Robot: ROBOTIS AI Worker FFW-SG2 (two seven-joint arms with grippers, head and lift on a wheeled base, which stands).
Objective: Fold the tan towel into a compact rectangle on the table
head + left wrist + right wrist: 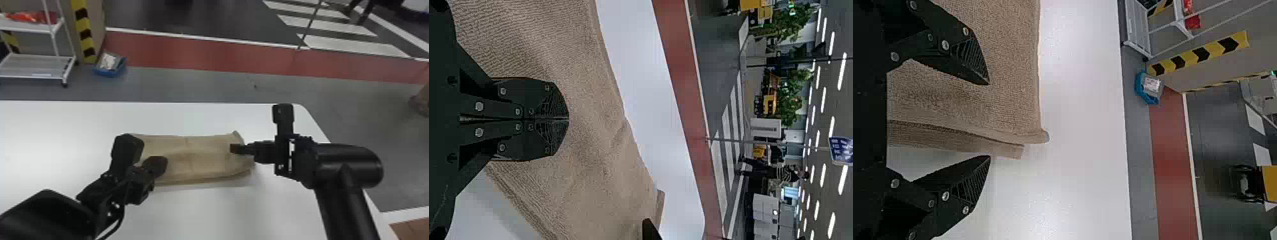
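Towel on table, left gripper above with fingers together, right gripper wide, apparently astride 1 edge.

Opens onto bare table beyond the towel and again in front, between left arm and right arm. Runs into the left gripper, fingers together over the towel's left part, and the right gripper, fingers parted at its right end. Leaves passage from above over the middle.
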